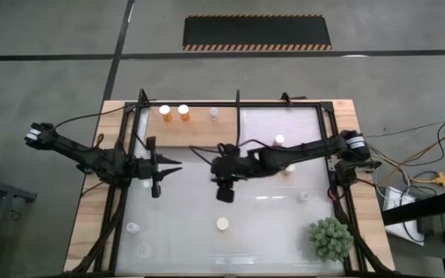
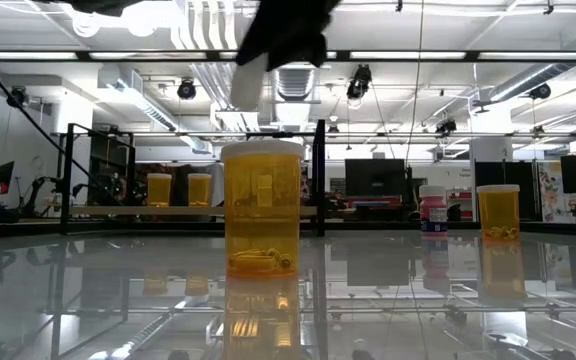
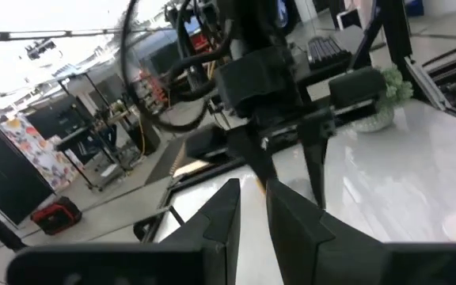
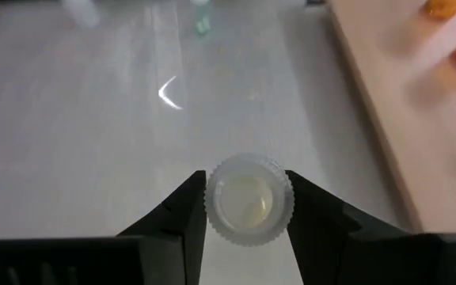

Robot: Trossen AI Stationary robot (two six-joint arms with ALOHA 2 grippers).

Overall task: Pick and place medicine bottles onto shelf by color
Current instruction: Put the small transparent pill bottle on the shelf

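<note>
We grip a white-capped bottle (image 4: pixel 248 198) in the right tool (image 4: pixel 248 207); two orange bottles (image 1: pixel 174 113) are shelved, several remain on the counter (image 1: pixel 269 208); left tool (image 1: pixel 161 171) is nearly shut.

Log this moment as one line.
right tool: shut on bottle over tabletop | left tool: waiting, nearly shut | shelf: two orange bottles

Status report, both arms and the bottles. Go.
Right gripper jaws shut on a white-capped bottle, above the table. Left gripper idle at the shelf edge, jaws nearly shut. Two orange bottles shelved. Nothing blocking.
</note>
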